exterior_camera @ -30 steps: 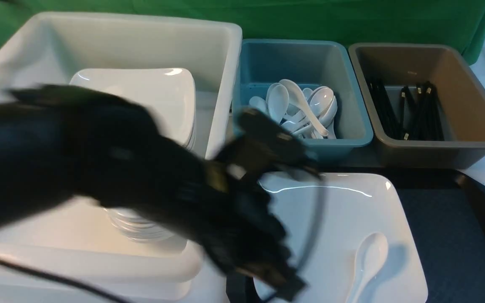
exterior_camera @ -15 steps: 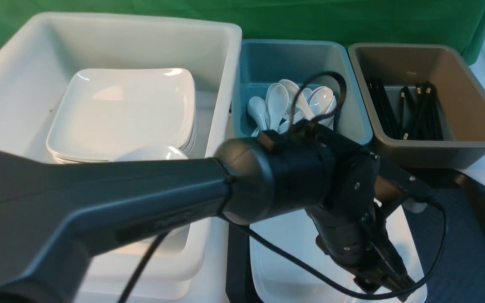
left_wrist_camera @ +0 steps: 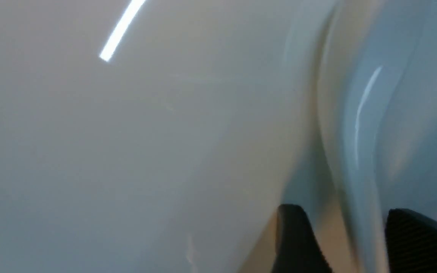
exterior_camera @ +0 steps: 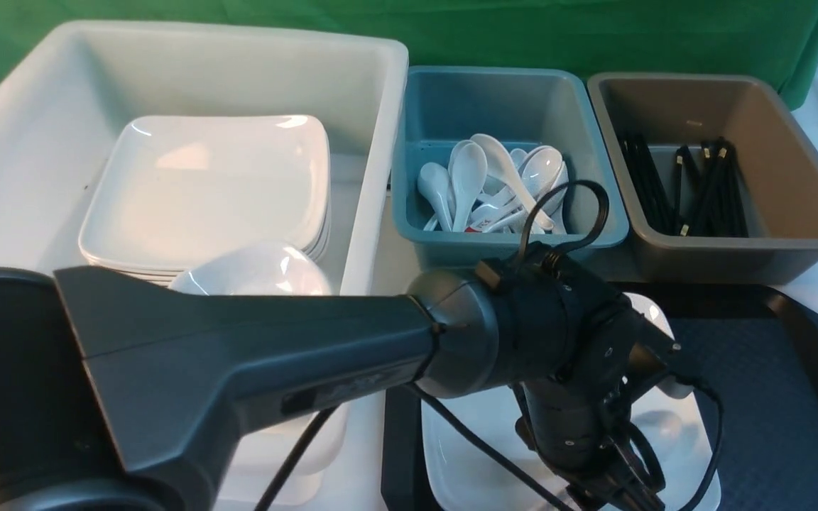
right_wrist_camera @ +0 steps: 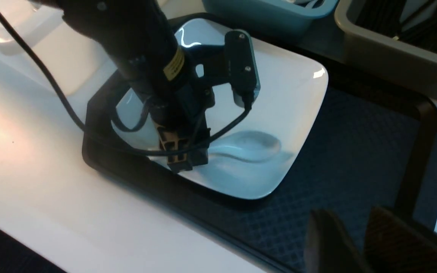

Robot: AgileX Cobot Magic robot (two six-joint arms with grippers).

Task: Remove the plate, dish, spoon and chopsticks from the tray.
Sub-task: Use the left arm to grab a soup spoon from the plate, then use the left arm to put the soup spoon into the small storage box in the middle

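At the left claw (right_wrist_camera: pixel 183 161): fingers (left_wrist_camera: pixel 294 242) apart, astride the handle end of the spoon (right_wrist_camera: pixel 249 146); impossible to tell whether pinching it or only flanking it. Pointing down from an arm (exterior_camera: pixel 238 355) stretched across from the left. Under the spoon, the plate (right_wrist_camera: pixel 290 94), spoon on its near right part. Under the plate, the tray (right_wrist_camera: pixel 340 151): plate on its left part, bare textured floor to the right. Over that floor, at the near right, the right claw (right_wrist_camera: pixel 355 227): slightly parted, empty, well apart from the plate. Left of the tray, white bench (right_wrist_camera: pixel 32 170). Farther out, three bins in a row. On the left a white bin (exterior_camera: pixel 380 106) with stacked plates (exterior_camera: pixel 203 184) and a dish (exterior_camera: pixel 260 270) on their near side, partly behind the arm. In the middle a teal bin (exterior_camera: pixel 593 142) with spoons (exterior_camera: pixel 480 177). On the right a brown bin (exterior_camera: pixel 792 177) with chopsticks (exterior_camera: pixel 700 191). Behind all, green cloth (exterior_camera: pixel 593 35).
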